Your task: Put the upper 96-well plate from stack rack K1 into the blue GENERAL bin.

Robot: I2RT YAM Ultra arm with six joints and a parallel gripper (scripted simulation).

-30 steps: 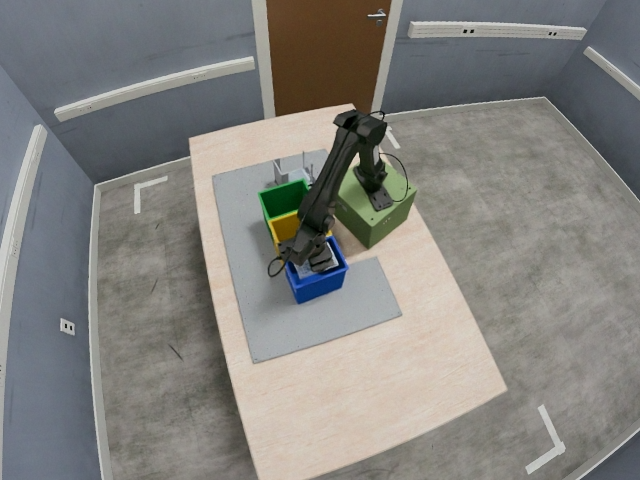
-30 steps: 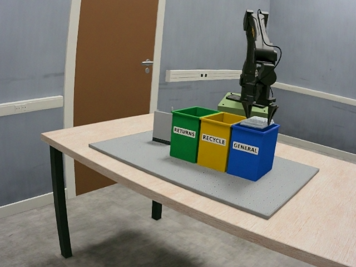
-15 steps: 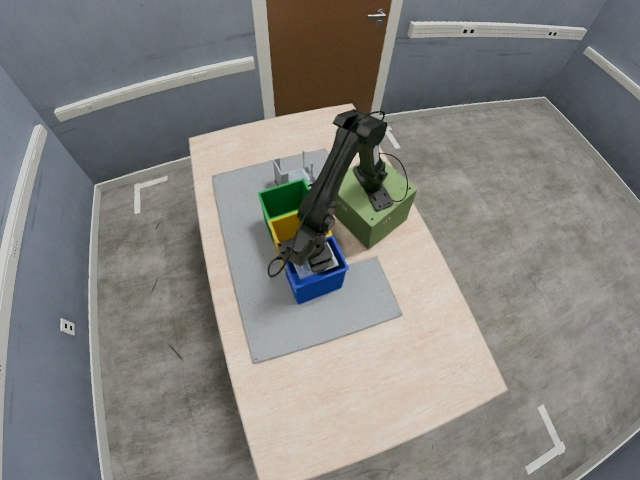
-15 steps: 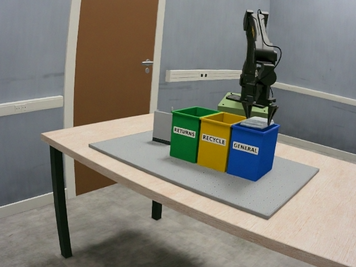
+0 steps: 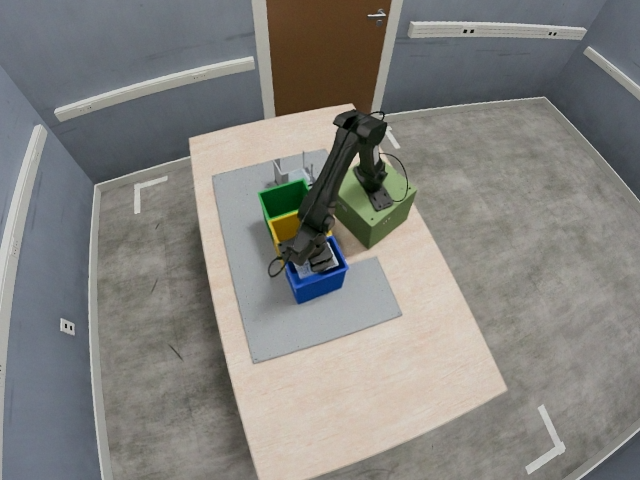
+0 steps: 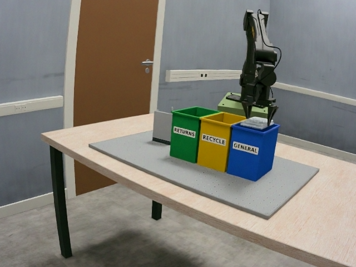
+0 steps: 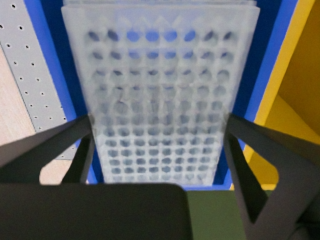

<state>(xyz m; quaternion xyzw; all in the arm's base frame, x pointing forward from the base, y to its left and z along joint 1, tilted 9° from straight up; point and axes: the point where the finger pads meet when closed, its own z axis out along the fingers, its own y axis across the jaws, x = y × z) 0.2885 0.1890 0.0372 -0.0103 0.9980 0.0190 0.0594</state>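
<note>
- Far left of the blue bin (image 5: 320,288) (image 6: 250,163) (image 7: 46,55), beyond the other bins, I see the stack rack K1 (image 5: 281,176) (image 6: 162,126). In the top view, one pale plate (image 5: 298,176) seems to lie in it; I judge it is the lower one. Count: one rack, one plate there.
- Nearer, but still left of the blue bin, stands the green bin (image 5: 283,199) (image 6: 184,148), upright. Its label reads RETURNS. Count: one.
- Just beside the blue bin, on its left, is the yellow bin (image 5: 285,227) (image 6: 212,155) (image 7: 305,75), upright, marked RECYCLE. Count: one.
- The blue bin itself is upright and marked GENERAL. This makes three bins in total, on one grey mat (image 5: 330,322) (image 6: 201,183) on the counter (image 5: 361,387) (image 6: 330,183).
- At the mouth of the blue bin is the upper plate (image 5: 305,269) (image 6: 254,123) (image 7: 155,90), with its top above the rim. Picking and carrying are done, I judge; lowering, releasing and withdrawing are left.
- Over the blue bin I have one pincer (image 5: 306,255) (image 6: 259,120) (image 7: 159,120), gripping the upper plate with one finger on each side.

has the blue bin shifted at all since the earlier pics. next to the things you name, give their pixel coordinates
No; the blue bin (image 5: 319,287) (image 6: 250,161) (image 7: 49,65) has gone neither way, standing at the same spot on the grey mat (image 5: 330,320) (image 6: 187,175) (image 7: 42,85).
</note>
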